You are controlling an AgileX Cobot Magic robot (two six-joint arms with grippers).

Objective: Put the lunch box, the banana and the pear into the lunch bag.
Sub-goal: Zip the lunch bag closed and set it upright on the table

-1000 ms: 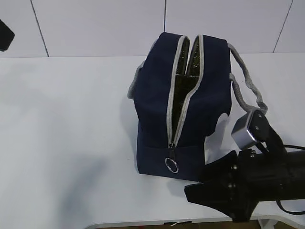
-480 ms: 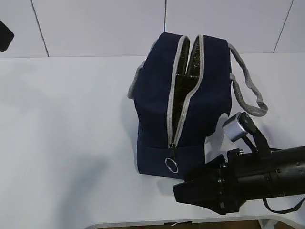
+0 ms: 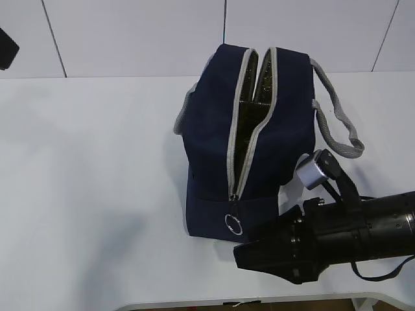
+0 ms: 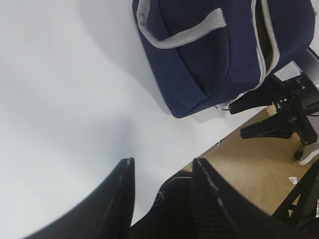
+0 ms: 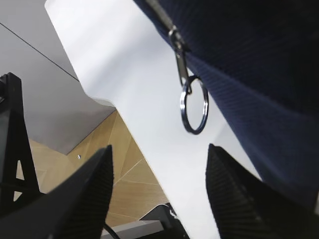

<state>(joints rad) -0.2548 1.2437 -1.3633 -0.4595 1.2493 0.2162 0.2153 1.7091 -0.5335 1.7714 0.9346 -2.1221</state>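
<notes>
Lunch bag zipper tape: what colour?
Grey, against the navy lunch bag; the zipper tape shows best in the exterior view.

The right wrist view looks past the two dark fingers of the right gripper, which stand spread apart with nothing between them. Above the gap hangs the metal ring pull, dangling from the slider of the grey zipper against the navy-blue fabric of the lunch bag. The bag rests on the white table, whose edge runs diagonally, with a wooden floor below it.
</notes>
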